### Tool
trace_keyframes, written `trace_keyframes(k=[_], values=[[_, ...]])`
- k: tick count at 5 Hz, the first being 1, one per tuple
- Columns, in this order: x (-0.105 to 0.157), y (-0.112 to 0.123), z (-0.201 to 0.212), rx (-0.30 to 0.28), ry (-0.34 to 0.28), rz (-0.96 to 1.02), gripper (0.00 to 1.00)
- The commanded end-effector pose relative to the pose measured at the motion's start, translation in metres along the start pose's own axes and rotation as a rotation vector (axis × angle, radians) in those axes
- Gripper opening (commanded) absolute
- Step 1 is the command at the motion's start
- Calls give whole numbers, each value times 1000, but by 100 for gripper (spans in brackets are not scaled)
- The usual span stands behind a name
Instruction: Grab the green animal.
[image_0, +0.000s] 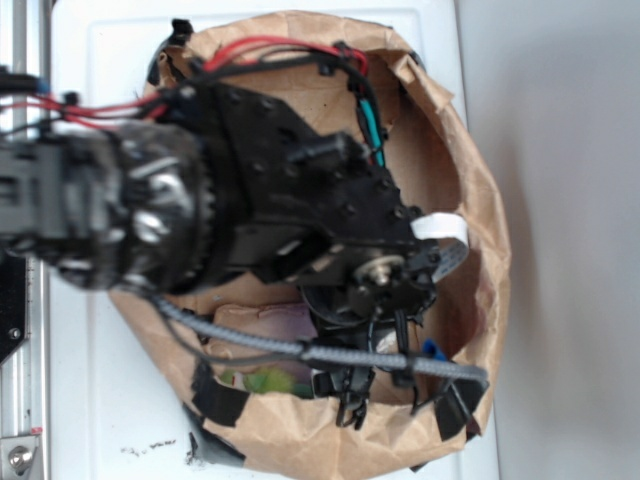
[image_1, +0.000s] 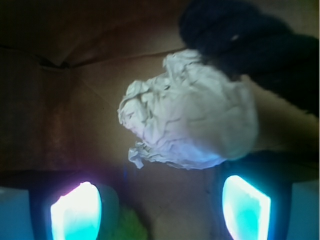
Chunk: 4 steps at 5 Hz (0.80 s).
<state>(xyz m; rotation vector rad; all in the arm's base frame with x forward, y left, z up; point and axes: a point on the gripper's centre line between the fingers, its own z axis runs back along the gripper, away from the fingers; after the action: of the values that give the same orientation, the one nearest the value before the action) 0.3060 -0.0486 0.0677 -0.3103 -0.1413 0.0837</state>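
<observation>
Gripper is wide open, holding nothing. The little lime-green toy animal peeks beside one glowing fingertip; the crumpled white paper ball sits ahead, so closing now could grab that.

A brown paper bag sits on the desk, and the hand reaches down inside it. In the wrist view, the paper ball lies inside the bag, ahead of the hand's fingers, and the green animal lies just beside the left finger, nearer than the ball.

Exterior view looks straight down from overhead; wrist view peers close inside the crumpled brown paper bag, which both share.
</observation>
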Motion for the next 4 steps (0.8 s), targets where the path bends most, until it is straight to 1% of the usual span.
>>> trace_keyframes(k=[1,2,3,4], values=[[32,-16,17,-77,-11,-117,100],[41,-9,29,-105,13,-165,100],[-6,4,59,-101,-16,-210,100],[-56,18,84,-52,-110,-274,100]])
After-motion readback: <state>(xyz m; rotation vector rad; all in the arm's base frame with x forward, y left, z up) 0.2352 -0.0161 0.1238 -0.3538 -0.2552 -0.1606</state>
